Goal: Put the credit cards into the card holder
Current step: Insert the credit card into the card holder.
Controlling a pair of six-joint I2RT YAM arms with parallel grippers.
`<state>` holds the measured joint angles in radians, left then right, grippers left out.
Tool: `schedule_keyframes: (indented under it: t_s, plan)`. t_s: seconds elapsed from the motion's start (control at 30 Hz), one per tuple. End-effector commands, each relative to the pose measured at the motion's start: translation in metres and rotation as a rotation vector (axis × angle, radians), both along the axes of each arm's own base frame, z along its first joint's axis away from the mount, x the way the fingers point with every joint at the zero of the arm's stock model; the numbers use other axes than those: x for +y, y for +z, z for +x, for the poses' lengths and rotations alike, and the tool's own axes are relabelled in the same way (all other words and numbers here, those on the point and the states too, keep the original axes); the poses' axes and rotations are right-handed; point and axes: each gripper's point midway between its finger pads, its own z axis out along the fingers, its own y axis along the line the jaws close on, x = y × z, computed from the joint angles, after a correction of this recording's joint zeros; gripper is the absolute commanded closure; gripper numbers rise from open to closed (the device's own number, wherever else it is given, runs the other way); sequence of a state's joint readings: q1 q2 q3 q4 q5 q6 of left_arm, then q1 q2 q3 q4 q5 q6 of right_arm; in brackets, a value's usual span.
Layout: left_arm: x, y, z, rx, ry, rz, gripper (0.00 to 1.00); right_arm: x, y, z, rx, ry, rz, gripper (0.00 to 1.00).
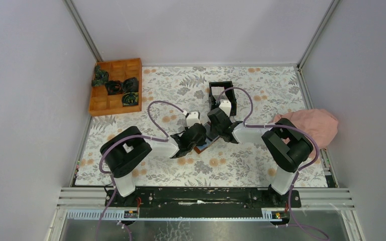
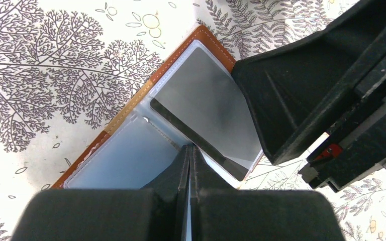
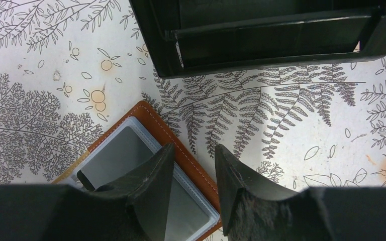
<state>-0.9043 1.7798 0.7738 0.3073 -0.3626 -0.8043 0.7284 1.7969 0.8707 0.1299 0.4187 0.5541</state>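
Note:
The card holder lies open on the floral cloth, reddish-brown rim up, with two clear pockets. It also shows in the top view and the right wrist view. A grey credit card with a dark stripe lies in its right pocket, also seen in the right wrist view. My left gripper is shut, its tips at the holder's middle fold. My right gripper is open and straddles the holder's far edge, one finger over the card. Other cards are in the black box.
A black square box with upright walls stands just beyond the holder, also in the top view. An orange wooden tray with dark items sits at the back left. A pink cloth lies at the right.

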Motion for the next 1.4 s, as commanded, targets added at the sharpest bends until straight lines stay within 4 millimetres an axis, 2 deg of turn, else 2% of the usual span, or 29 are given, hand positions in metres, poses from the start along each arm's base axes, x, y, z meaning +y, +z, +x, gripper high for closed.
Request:
schedule_keyframes:
  t_s: [0.0,0.17,0.33,0.43,0.6,0.83,1.13,1.37]
  plan:
    - [-0.008,-0.007,-0.003,0.008,-0.012,-0.033,1.00,-0.056,-0.088,-0.119,0.485,0.068,-0.194,0.56]
    - [0.013,-0.016,-0.010,0.026,0.020,0.040,1.00,-0.054,-0.083,-0.116,0.469,0.060,-0.172,0.56]
    - [0.039,-0.034,-0.024,0.079,0.073,0.100,1.00,-0.051,-0.073,-0.111,0.446,0.042,-0.083,0.54]
    - [0.050,-0.042,-0.029,0.113,0.105,0.140,1.00,-0.050,-0.069,-0.109,0.428,0.041,-0.048,0.49]
    - [0.056,-0.048,-0.032,0.139,0.106,0.202,1.00,-0.045,-0.062,-0.107,0.407,0.055,0.023,0.43]
    - [0.067,-0.048,-0.033,0.146,0.095,0.275,1.00,-0.046,-0.064,-0.113,0.413,0.040,0.088,0.42]
    - [0.075,-0.068,-0.041,0.222,0.071,0.351,1.00,-0.046,-0.075,-0.131,0.446,0.013,0.161,0.42]
    - [0.080,-0.075,-0.046,0.251,0.073,0.371,1.00,-0.049,-0.081,-0.150,0.462,-0.011,0.228,0.42]
